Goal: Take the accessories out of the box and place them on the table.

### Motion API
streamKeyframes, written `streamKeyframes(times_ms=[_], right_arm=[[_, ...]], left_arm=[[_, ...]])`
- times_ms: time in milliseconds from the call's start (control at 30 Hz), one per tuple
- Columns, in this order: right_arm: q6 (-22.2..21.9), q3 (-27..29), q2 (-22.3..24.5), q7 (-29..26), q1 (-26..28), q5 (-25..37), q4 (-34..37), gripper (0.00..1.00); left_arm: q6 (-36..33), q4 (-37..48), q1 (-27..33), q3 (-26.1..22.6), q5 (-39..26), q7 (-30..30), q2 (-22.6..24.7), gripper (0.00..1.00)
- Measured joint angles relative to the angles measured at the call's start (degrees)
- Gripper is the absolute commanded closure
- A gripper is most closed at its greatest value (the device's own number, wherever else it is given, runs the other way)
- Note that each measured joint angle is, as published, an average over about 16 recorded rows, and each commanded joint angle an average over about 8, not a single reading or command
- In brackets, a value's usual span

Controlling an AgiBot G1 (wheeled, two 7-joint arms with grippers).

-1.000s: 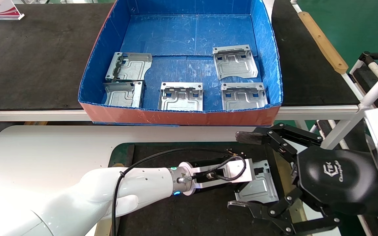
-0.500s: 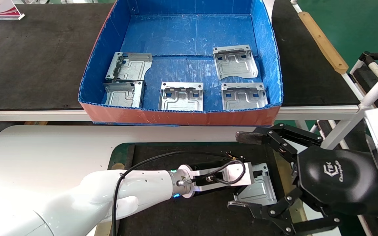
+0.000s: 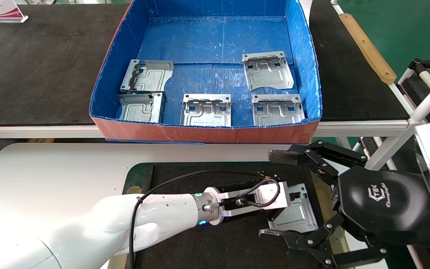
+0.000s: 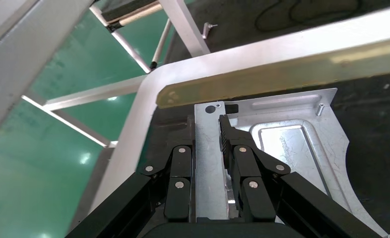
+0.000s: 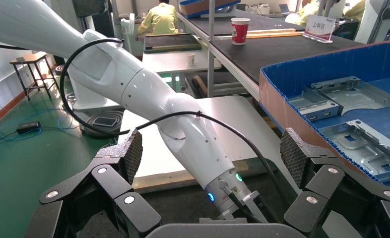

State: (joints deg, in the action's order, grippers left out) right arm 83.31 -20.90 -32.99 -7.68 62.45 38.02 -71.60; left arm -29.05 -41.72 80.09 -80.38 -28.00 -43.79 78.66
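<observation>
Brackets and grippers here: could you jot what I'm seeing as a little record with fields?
brackets in box: five, on the blue floor of the box
bracket out of box: one, lying on the black mat of the table
left gripper: shut on that bracket's upright flange
right gripper: open, idle, beside the placed bracket near the table's right edge
task state: one of six brackets on the table, not yet released
</observation>
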Motion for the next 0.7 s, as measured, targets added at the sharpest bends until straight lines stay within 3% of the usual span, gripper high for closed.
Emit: streamKeyframes(times_ms=[133, 700], right_arm=[[0.0, 0.0, 0.0, 0.0, 0.0, 0.0, 0.0, 0.00], [0.0, 0.0, 0.0, 0.0, 0.0, 0.0, 0.0, 0.00]], left_arm=[[0.0, -0.1, -0.1, -0.4, 0.7, 0.1, 0.0, 0.00], [0.0, -0.2, -0.2, -0.3, 0.7, 0.1, 0.0, 0.00]])
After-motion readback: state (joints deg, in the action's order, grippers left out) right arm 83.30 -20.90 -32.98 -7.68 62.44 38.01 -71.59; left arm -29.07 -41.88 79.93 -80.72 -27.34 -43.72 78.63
